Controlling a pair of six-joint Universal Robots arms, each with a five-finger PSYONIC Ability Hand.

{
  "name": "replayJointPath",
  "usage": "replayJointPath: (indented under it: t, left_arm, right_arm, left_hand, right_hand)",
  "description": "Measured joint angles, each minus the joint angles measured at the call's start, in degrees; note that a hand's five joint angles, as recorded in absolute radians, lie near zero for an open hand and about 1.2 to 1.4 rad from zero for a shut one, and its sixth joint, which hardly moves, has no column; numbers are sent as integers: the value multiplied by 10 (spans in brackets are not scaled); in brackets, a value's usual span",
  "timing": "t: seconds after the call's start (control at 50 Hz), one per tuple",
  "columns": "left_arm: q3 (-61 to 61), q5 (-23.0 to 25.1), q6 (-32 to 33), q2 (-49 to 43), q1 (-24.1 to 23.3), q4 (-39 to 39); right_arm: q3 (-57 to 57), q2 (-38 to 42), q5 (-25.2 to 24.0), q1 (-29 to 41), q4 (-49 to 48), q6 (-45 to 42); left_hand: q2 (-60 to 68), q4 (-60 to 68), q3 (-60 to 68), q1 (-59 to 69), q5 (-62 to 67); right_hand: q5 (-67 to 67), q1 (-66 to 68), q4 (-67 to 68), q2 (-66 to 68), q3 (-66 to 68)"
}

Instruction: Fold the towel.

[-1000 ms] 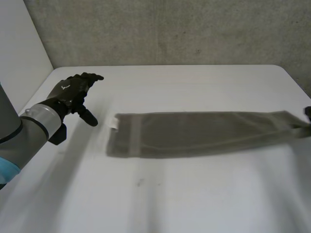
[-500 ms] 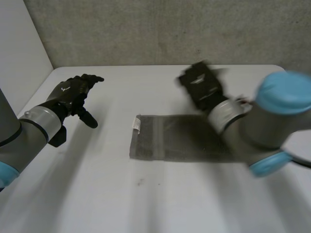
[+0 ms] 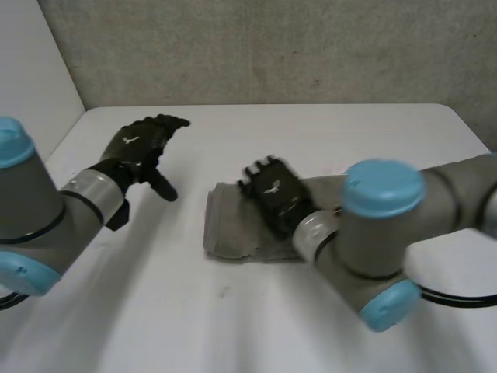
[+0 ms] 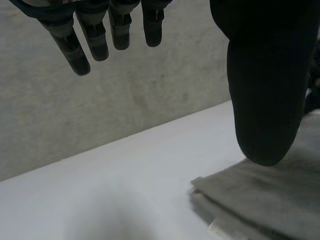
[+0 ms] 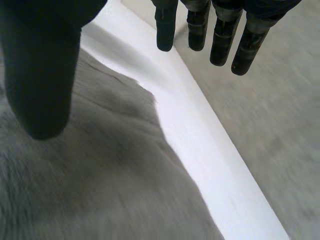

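Note:
The grey towel [image 3: 229,229] lies folded in a short stack on the white table [image 3: 155,311], a small white label at its left edge. My right hand [image 3: 272,196] hovers over the stack's middle, open, fingers straight with nothing between them and the thumb. In the right wrist view the towel [image 5: 100,190] spreads under the palm and the fingers [image 5: 220,35] hang free above the table's edge. My left hand [image 3: 141,148] is open above bare table, left of the towel. In the left wrist view its thumb [image 4: 265,100] points at the towel's corner [image 4: 260,200].
A concrete wall [image 3: 272,47] runs behind the table's far edge, and a white panel [image 3: 31,93] stands at the left. My right arm [image 3: 380,233] reaches across the towel's right part and hides it. Bare table stretches in front of the towel.
My right arm carried the towel's right end over to the left, doubling the long strip into a short stack, and its hand opened. My left hand shifted slightly toward the towel.

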Motion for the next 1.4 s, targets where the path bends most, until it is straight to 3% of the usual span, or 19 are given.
replayJointPath:
  t: [0.18,0.32,0.34,0.4,0.42,0.48,0.5,0.58,0.66,0.8,0.94,1.14,1.16,1.2,1.28,1.4]
  left_arm:
    - [63,-14,1,-74,-78,8]
    - [96,-51,49,-156,-134,8]
    - [97,-58,60,-165,-140,7]
    - [96,-78,95,-188,-153,7]
    - [95,-84,105,-193,-157,6]
    - [85,-105,134,-203,-165,4]
    - [83,-109,138,-204,-166,4]
    - [71,-123,150,-200,-170,3]
    - [59,-131,151,-173,-170,2]
    - [49,-135,147,-100,-158,4]
    - [27,-168,145,-30,-105,7]
    - [4,-190,137,9,-62,8]
    - [3,-190,133,10,-62,8]
    - [7,-188,121,9,-65,10]
    - [18,-184,107,4,-71,14]
    - [68,-180,97,-37,-109,19]
  right_arm:
    - [117,-111,-16,-151,56,145]
    - [201,-119,-57,-236,50,147]
    - [209,-115,-60,-243,45,141]
    - [219,-105,-62,-254,32,126]
    - [224,-97,-62,-260,20,112]
    - [226,-83,-61,-267,-7,85]
    - [225,-82,-60,-267,-11,81]
    - [216,-82,-57,-265,-35,69]
    - [192,-94,-51,-252,-53,66]
    - [108,-103,-26,-143,-60,69]
    - [21,-41,-12,5,-56,50]
    - [-18,63,-38,84,-54,16]
    - [-19,69,-40,86,-53,14]
    - [-13,63,-43,84,-50,19]
    - [5,15,-41,60,-46,48]
    - [60,-88,-42,-25,-42,167]
  left_hand:
    - [0,0,0,0,0]
    - [0,0,0,0,0]
    - [0,0,0,0,0]
    - [0,0,0,0,0]
    - [0,0,0,0,0]
    - [0,0,0,0,0]
    - [0,0,0,0,0]
    - [0,0,0,0,-1]
    - [0,0,0,0,-1]
    - [0,0,0,0,-1]
    - [0,0,0,0,-1]
    - [0,-1,0,0,-1]
    - [0,-1,0,0,-1]
    - [0,-1,0,0,-1]
    - [0,-1,0,0,-1]
    - [0,0,0,0,-1]
  right_hand:
    - [-3,0,0,0,0]
    - [12,15,15,19,18]
    - [84,77,91,96,106]
    - [171,158,184,185,195]
    - [282,256,302,316,322]
    - [394,340,420,424,430]
    - [483,393,513,519,522]
    - [507,397,549,540,556]
    - [507,409,549,540,556]
    - [521,423,551,540,556]
    - [524,423,551,540,556]
    - [525,423,551,540,556]
    - [522,421,547,538,552]
    - [318,254,317,313,327]
    - [35,27,34,39,46]
    - [0,0,0,0,0]
